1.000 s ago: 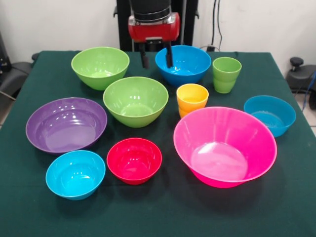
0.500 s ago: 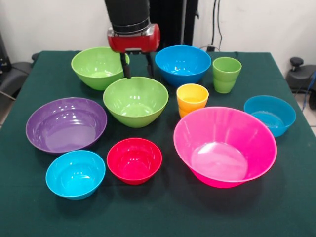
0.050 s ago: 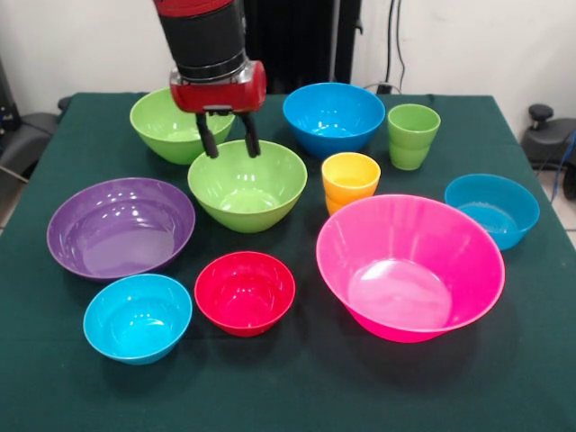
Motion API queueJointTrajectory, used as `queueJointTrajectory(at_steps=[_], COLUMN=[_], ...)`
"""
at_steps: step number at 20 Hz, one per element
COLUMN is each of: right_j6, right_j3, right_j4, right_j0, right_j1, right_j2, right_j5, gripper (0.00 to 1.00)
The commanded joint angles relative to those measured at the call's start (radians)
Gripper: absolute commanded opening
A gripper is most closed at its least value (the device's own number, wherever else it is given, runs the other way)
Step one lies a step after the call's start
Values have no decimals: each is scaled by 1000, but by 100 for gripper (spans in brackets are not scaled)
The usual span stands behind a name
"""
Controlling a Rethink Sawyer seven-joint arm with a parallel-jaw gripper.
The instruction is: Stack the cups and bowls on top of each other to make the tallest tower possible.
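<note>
On the green tablecloth (image 3: 297,387) nothing is stacked: every bowl and cup is sitting apart and upright on its own. Taking them from largest down, the huge pink bowl (image 3: 409,267) is standing toward the near right, upright so its mouth is facing up. Over on the left the large purple bowl (image 3: 121,227) is resting alone. Between them, further back, the nearer lime green bowl (image 3: 247,184) is sitting in the middle of the cloth, and the second lime green bowl (image 3: 171,126) is standing behind it to the left, partly hidden by my arm. At the back the bigger blue bowl (image 3: 334,117) is standing just left of the light green cup (image 3: 413,136), and the smaller blue bowl (image 3: 491,210) is sitting at the right edge beyond the pink one. Near the front, the small red bowl (image 3: 245,292) and the small cyan bowl (image 3: 138,317) are sitting side by side, close but apart. The yellow-orange cup (image 3: 350,181) is standing just behind the pink bowl's rim. I am holding my pincer (image 3: 229,144) above the back left rim of the nearer lime green bowl, its two dark fingers (image 3: 208,142) spread apart and gripping nothing.
</note>
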Motion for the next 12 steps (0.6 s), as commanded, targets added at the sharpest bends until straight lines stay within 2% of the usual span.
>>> queueJointTrajectory(at_steps=[1,12], right_j6=[-344,-428], right_j3=[-100,-171], right_j4=[-92,-133], right_j0=[-14,-77], right_j1=[58,136], right_j2=[81,124], right_j5=[131,169], gripper=[100,100])
